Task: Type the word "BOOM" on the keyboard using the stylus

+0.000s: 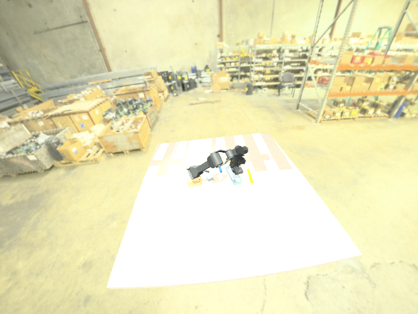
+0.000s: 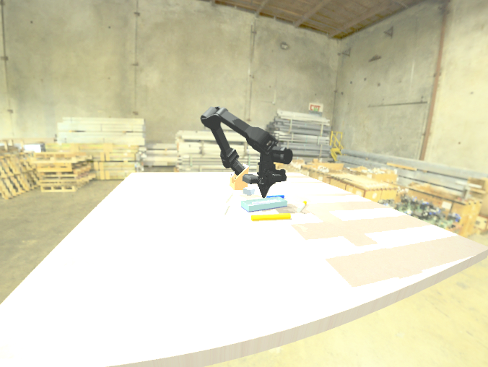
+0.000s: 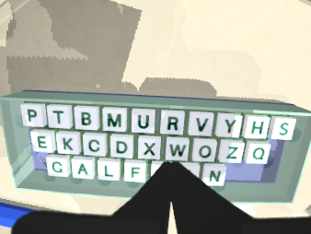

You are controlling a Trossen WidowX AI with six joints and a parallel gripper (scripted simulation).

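Observation:
My gripper (image 1: 238, 170) (image 2: 263, 196) (image 3: 170, 169) is shut and empty, fingertips together, pointing down over the keyboard. The keyboard (image 1: 237, 182) (image 2: 252, 206) (image 3: 258, 193) is a pale teal tray with white letter keys. In the wrist view the B key (image 3: 86, 119) and M key (image 3: 114, 121) are in the top row and the O key (image 3: 205, 149) is in the middle row. The fingers hide part of the bottom row. A white pen (image 2: 301, 207) with a yellow end lies beside the keyboard. Which desk item is the stylus is not certain.
A yellow bar (image 1: 250, 176) (image 2: 271, 217) lies along one side of the keyboard. A blue item (image 1: 220, 169) (image 2: 281, 196) (image 3: 10, 217) lies on the other side. A pale blue block (image 1: 209, 177) (image 2: 248, 191) and an orange wooden holder (image 1: 194, 183) (image 2: 239, 182) stand near the arm.

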